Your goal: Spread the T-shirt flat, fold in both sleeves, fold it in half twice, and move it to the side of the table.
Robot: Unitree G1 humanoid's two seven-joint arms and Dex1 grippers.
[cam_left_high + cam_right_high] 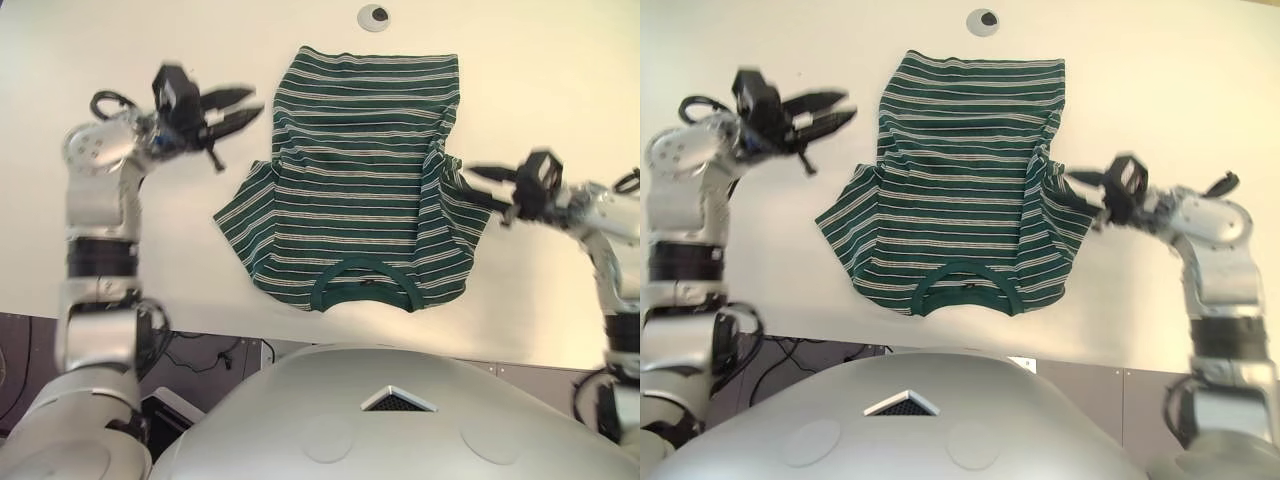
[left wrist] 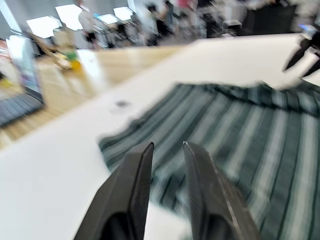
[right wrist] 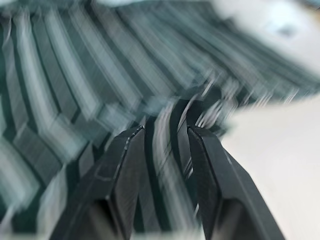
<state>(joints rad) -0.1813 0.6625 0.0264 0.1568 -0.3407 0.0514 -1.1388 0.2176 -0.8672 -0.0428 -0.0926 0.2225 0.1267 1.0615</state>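
The right pincer (image 1: 466, 179), fingers apart, sits at the rumpled right sleeve (image 1: 452, 205) of the T-shirt (image 1: 355, 170), which lies roughly flat on the counter (image 1: 560, 80), collar nearest the robot. The left pincer (image 1: 257, 100), also apart, hovers beside the shirt's left edge. Spreading the shirt flat seems in hand; the next move calls for closing on that sleeve and drawing it outward.

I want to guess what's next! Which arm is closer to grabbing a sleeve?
Probably the right. The right gripper sits open at the T-shirt's bunched sleeve edge, while the left gripper hovers open over bare table, off the cloth.
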